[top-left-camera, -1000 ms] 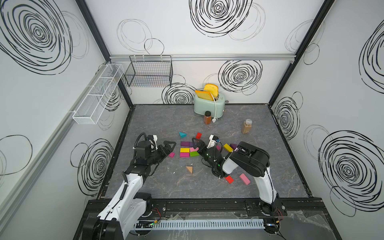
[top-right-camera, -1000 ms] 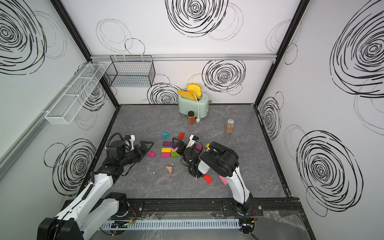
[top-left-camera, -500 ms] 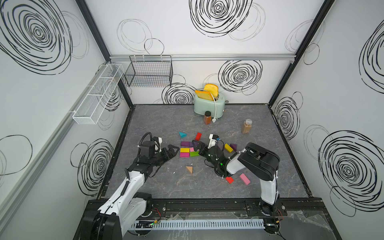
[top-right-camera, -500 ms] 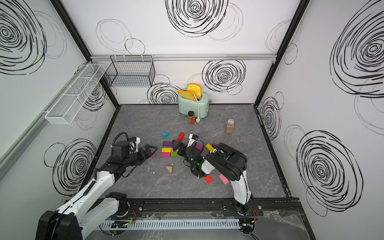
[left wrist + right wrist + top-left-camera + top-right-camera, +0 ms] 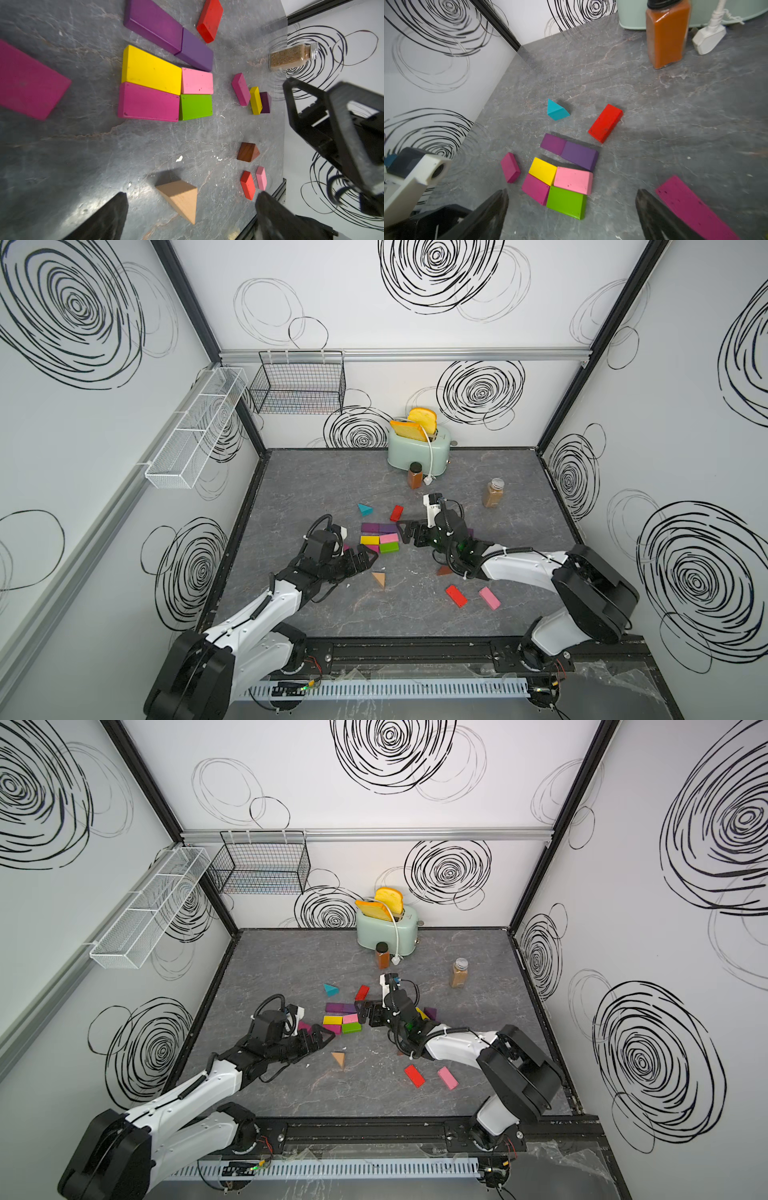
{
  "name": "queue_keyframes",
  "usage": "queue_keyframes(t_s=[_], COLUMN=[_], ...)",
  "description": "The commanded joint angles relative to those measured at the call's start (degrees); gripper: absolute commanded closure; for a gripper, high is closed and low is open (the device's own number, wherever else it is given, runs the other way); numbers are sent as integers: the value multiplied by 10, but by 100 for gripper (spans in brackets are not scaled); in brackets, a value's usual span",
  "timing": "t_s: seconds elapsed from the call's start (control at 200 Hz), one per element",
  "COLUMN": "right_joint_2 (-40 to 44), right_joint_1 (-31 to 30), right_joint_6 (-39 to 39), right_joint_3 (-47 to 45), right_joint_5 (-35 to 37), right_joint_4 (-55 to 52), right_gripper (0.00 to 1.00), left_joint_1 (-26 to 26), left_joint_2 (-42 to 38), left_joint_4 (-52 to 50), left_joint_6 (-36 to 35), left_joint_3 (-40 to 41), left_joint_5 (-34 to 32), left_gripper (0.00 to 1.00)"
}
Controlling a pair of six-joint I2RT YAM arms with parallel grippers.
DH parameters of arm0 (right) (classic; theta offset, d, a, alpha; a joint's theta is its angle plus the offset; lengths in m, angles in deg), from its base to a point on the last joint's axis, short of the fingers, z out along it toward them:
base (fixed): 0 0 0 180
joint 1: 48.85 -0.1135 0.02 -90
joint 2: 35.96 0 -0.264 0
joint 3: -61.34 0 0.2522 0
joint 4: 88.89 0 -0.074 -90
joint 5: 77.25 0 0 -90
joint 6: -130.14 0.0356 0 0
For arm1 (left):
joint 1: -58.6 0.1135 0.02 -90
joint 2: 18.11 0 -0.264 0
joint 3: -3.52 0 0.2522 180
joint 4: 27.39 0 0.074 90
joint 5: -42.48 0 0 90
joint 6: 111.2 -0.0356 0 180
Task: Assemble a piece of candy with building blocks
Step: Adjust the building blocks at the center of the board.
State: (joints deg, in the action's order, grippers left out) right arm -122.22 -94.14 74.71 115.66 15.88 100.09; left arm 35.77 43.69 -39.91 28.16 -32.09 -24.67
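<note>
L end effector (image 5: 369, 561) agape nr blocks (image 5: 370, 540)

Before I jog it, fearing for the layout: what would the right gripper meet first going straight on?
Likely the green block, nearest ahead of the open right gripper; how high it rides is unclear.

I see white links and bulky black joints on my left arm (image 5: 257, 610) and right arm (image 5: 523, 566). Black cables (image 5: 316, 523) loop over both wrists. The fingers (image 5: 108, 218) are black open triangles.
</note>
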Motion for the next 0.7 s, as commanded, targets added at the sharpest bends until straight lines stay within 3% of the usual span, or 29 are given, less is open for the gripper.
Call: queue_keyframes(t_s=[0.0, 0.32, 0.45, 0.695], right_joint_2=[24, 19, 12, 7], right_joint_1=[1, -18, -39, -44], right_joint_6=[-50, -84, -113, -126], right_joint_3=[8, -2, 21, 21], right_joint_5=[-3, -4, 34, 41], right_joint_4=[-112, -197, -244, -261], right_gripper=[1, 1, 1, 1], left_joint_1=[-14, -21, -20, -15], left_joint_2=[31, 119, 156, 199], left_joint_4=[80, 141, 162, 183], left_joint_6=[36, 43, 41, 42], left_joint_3=[3, -22, -35, -61], left_joint_5=[-27, -43, -40, -39], left_gripper=[0, 0, 0, 0])
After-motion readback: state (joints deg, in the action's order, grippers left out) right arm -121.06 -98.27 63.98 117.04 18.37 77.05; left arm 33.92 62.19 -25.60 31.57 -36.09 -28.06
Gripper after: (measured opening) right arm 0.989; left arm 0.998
